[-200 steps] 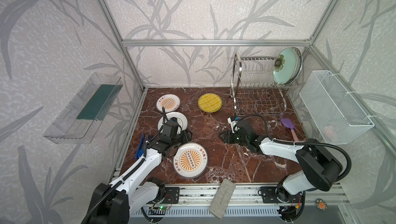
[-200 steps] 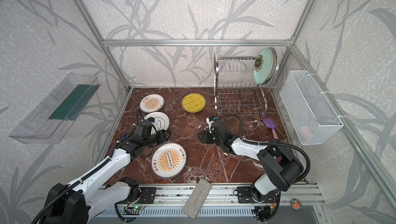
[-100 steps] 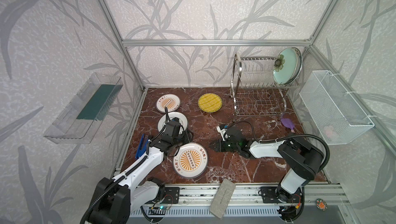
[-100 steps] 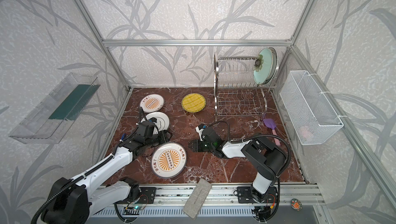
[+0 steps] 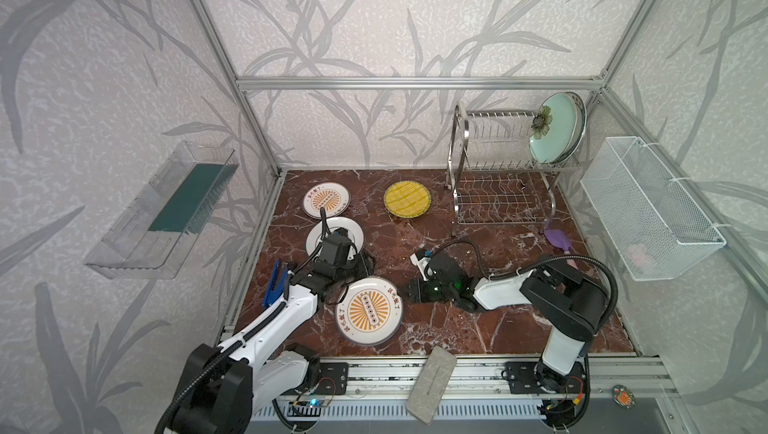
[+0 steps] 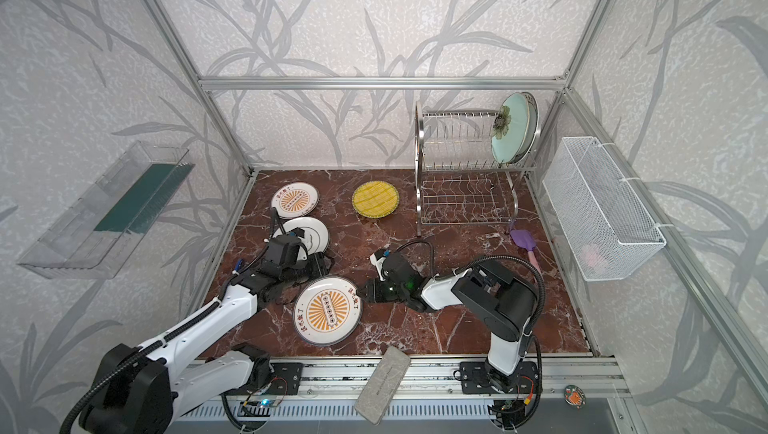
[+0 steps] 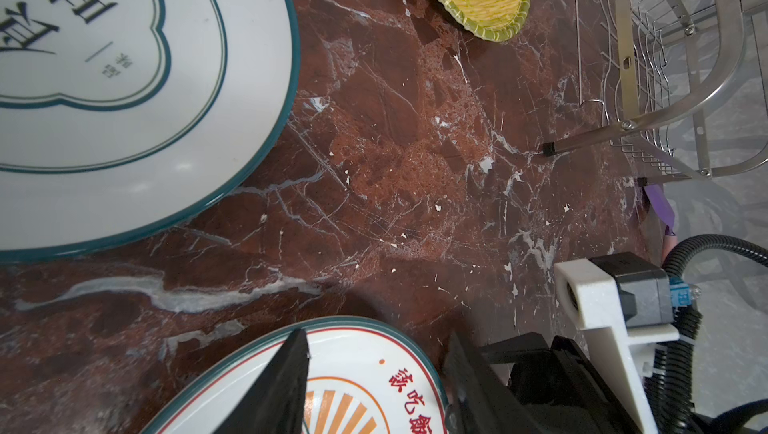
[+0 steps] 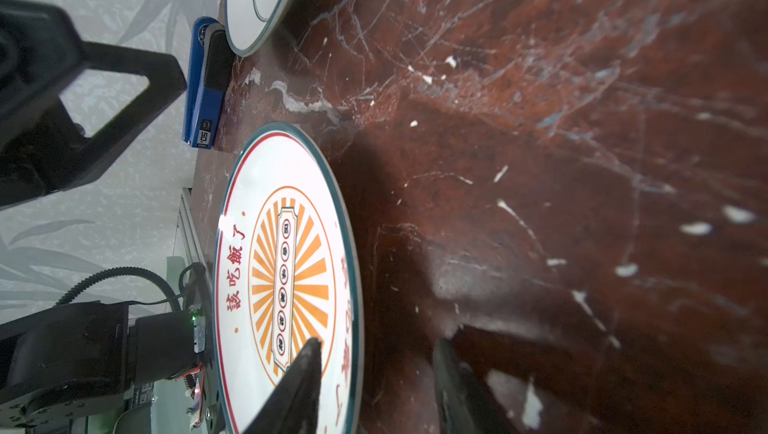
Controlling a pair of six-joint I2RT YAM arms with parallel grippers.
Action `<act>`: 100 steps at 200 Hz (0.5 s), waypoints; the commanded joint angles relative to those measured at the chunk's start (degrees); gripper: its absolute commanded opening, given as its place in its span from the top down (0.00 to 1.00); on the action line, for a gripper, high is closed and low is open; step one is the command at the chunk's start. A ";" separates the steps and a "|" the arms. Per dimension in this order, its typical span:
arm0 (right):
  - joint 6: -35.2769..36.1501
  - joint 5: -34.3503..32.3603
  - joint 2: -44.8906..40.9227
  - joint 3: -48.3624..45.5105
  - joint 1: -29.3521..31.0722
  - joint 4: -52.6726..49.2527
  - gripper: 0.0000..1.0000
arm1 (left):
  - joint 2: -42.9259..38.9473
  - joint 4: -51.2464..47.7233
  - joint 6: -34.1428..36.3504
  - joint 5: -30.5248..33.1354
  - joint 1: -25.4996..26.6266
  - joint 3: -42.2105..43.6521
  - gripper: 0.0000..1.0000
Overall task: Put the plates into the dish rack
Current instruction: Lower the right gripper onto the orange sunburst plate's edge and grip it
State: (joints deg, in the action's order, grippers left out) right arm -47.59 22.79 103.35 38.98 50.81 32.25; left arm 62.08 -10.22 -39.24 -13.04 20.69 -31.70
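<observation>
Two sets of jaws part-open, left gripper [image 7: 376, 349], right gripper [image 8: 376, 349], the left above, the right astride the rim of round white orange-sunburst ceramic plate [image 5: 369, 310].

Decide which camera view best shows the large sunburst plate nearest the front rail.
Either top view: the large sunburst plate lies whole and face-up. The right wrist view shows it steeply foreshortened, partly hidden by the right end effector. The left wrist view catches only a cropped arc.

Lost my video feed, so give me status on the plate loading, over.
Left gripper open, fingers above rim of big sunburst plate. Right gripper open on the right rim. Plate not gripped. Path to dish rack looks clear.
</observation>
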 commanded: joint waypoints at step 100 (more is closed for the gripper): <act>-3.20 3.22 4.34 2.63 0.79 6.51 0.69 | 0.50 0.93 -0.51 1.18 0.49 0.06 0.47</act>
State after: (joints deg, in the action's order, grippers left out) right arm -49.95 24.77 106.80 40.03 51.18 36.18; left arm 62.52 -10.20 -39.24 -12.91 20.95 -31.70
